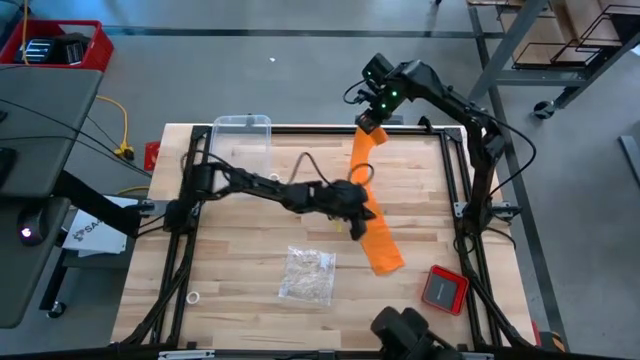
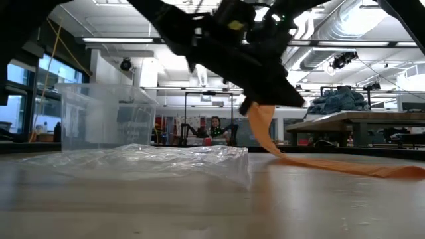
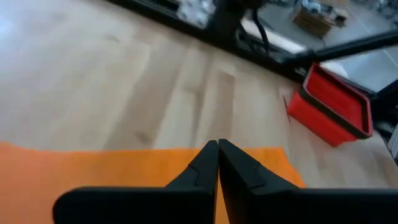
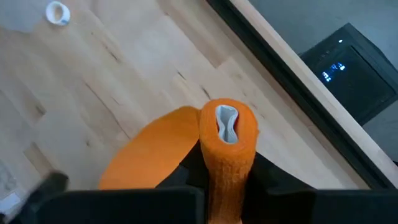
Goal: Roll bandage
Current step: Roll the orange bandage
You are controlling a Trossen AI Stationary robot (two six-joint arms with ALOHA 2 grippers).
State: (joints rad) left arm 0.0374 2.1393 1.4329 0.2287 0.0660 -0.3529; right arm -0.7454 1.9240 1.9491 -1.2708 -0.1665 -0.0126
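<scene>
The right end effector (image 4: 227, 177) clamps the rolled end of the bandage (image 1: 378, 236) above the surface (image 1: 240, 290) while the left end effector (image 1: 358, 213), fingers together, moves above the flat strip.

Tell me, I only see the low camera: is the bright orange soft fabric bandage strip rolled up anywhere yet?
Observer: Yes. The right gripper grips a stubby roll at the end of the bandage.
Operator: What's the other claw doing?
Observer: The left gripper is mid-table, fingers shut, over the strip's flat part.
Operator: Anything near the loose end?
Observer: A small red square device with a grey face lies close by.
</scene>
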